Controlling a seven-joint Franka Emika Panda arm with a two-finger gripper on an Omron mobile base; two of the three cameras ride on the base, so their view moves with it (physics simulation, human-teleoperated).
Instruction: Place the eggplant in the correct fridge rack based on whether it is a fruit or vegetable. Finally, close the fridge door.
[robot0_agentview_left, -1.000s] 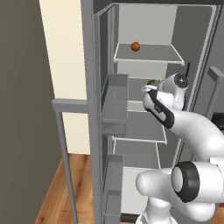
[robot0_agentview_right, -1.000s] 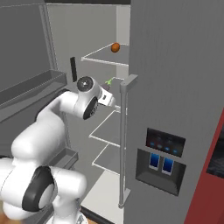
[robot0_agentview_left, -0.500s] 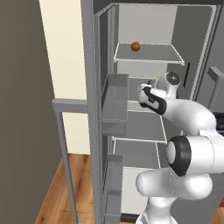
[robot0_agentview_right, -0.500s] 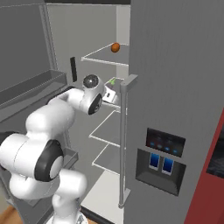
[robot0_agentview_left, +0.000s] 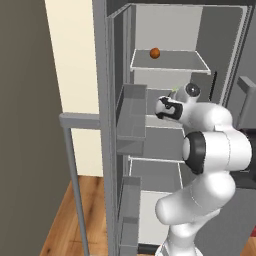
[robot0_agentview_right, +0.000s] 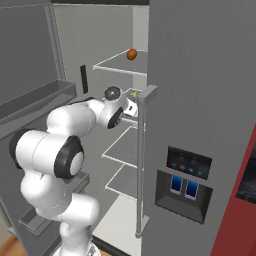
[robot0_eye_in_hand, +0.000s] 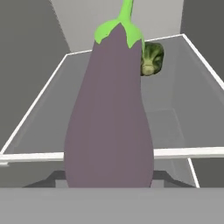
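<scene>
**Purple eggplant at the second shelf**

Grey fridge door (robot0_agentview_left: 107, 150) stands open at my far left in the left base view, its long bar handle (robot0_agentview_left: 75, 175) toward 8 o'clock and its inner bins (robot0_agentview_left: 132, 117) facing the shelves. Moving right, I see the arm folded in front of the open compartment, with the gripper (robot0_agentview_left: 167, 107) reaching in at the level of the fridge rack (robot0_agentview_left: 162, 122), second from the top. Above it, at 12 o'clock, a round orange fruit (robot0_agentview_left: 155, 52) sits on the topmost shelf (robot0_agentview_left: 170, 62).

From the hand view, the eggplant (robot0_eye_in_hand: 111, 109) runs lengthwise straight out from the gripper, fat end nearest me at 6 o'clock, green stem tip at 12 o'clock. It covers the fingertips, so I cannot tell how the jaws stand or whether they grip it. It hangs over the rack's front edge. Beyond its stem end, at 1 o'clock, a round green vegetable (robot0_eye_in_hand: 152, 59) rests on the rack near the back.

In the right base view, the dispenser door (robot0_agentview_right: 200, 125) fills the right side.
</scene>
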